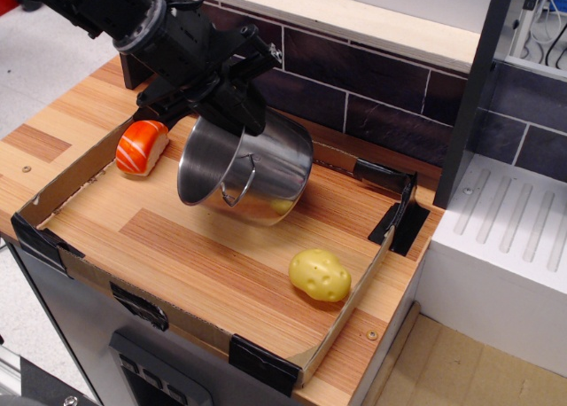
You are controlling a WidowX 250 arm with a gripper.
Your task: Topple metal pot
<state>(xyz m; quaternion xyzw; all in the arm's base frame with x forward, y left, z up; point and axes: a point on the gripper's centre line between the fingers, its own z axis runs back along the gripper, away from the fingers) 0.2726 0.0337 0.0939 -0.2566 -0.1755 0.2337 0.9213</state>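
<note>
The metal pot (257, 171) is a shiny steel cylinder with a wire loop handle. It is tipped over, its mouth facing left and down toward the wooden board (204, 246), its lower side low over or resting on the board. My black gripper (237, 113) comes in from the upper left and is shut on the pot's upper rim. The fingertips are partly hidden by the pot's wall.
An orange-and-white sushi toy (141, 146) lies left of the pot. A yellow potato toy (320, 275) lies at the front right. A low cardboard rim (71, 171) edges the board. A dark brick wall (381, 96) stands behind, and a white drainer (505, 238) is to the right.
</note>
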